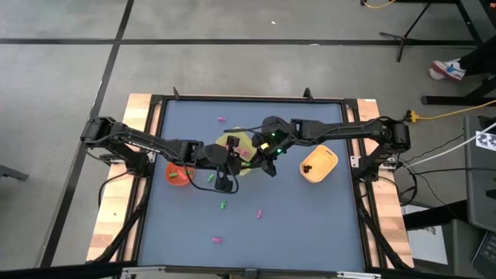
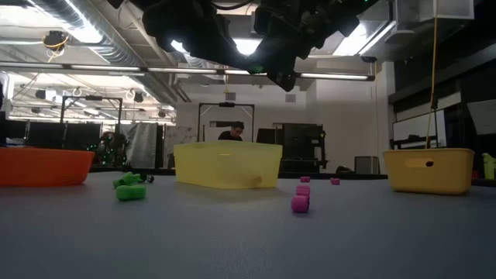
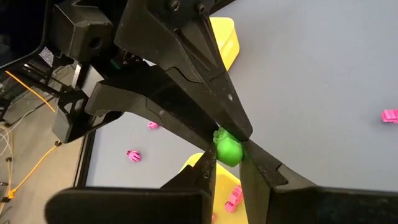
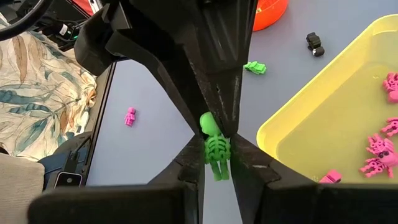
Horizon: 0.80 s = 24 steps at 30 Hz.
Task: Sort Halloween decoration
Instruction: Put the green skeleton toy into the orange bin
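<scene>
Overhead, both dark arms reach inward from the table's two sides and meet near the middle, over the yellow tray (image 1: 245, 144). The left gripper (image 1: 222, 183) hangs just beside the tray's near-left corner, close to the orange bowl (image 1: 177, 173), while the right gripper (image 1: 270, 164) sits at the tray's right edge, with the orange-yellow basket (image 1: 318, 163) farther out on that side. From that height neither pincer's load can be made out. The left wrist view settles it for that arm: its fingers (image 3: 208, 177) pinch a green skeleton figure at their tips, its round head showing, above the blue table (image 3: 323, 81), with a pink trinket (image 3: 133, 155) lying loose below. The right wrist view shows the other pincer narrowed onto the same green skeleton figure (image 4: 215, 148), head up between the pads, hanging beside the tray's rim; pink skeletons (image 4: 378, 147) lie inside the tray, and a black trinket (image 4: 315, 43) and a green one (image 4: 254, 67) rest on the table beyond. The low view gives what the others do not, the pieces' standing on the surface: green trinkets (image 2: 130, 187) left of the tray and pink ones (image 2: 300, 198) to the right of it, all apart from one another, with both grippers held high above the table.
</scene>
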Each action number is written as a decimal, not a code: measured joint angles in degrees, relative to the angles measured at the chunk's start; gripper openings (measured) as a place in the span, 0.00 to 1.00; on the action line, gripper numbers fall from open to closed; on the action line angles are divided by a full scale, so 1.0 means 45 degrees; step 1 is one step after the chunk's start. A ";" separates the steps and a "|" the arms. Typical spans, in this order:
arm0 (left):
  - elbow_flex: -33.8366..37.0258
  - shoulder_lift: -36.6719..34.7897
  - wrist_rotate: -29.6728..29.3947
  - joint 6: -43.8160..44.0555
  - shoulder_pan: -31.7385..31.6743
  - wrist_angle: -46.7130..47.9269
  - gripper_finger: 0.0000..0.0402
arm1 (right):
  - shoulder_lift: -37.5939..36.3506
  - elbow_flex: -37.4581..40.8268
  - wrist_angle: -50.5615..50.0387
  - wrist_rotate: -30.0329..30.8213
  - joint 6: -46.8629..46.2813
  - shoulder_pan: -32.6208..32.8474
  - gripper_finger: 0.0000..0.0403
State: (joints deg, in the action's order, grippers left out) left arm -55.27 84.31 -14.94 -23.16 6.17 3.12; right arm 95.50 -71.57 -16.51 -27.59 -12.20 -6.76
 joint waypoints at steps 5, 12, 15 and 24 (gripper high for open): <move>0.0005 0.0000 -0.0010 0.0007 0.0000 -0.0027 0.08 | 0.0000 0.0000 0.0013 0.0005 0.0008 0.0000 0.20; 0.0005 0.0000 0.0004 0.0109 -0.0004 -0.0076 0.08 | 0.0000 0.0000 0.0073 0.0097 0.0008 0.0000 0.40; 0.0005 0.0000 0.0005 0.0545 0.0000 0.0167 0.08 | 0.0000 -0.0005 -0.0128 0.0089 0.0021 0.0000 0.45; 0.0005 0.0000 0.2103 0.4601 0.0000 0.2626 0.08 | 0.0000 -0.0010 -0.2505 0.0044 0.0836 0.0000 0.47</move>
State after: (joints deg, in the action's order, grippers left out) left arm -55.24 84.31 -5.48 -2.45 6.17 14.94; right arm 95.50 -71.61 -27.79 -27.40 -8.44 -6.76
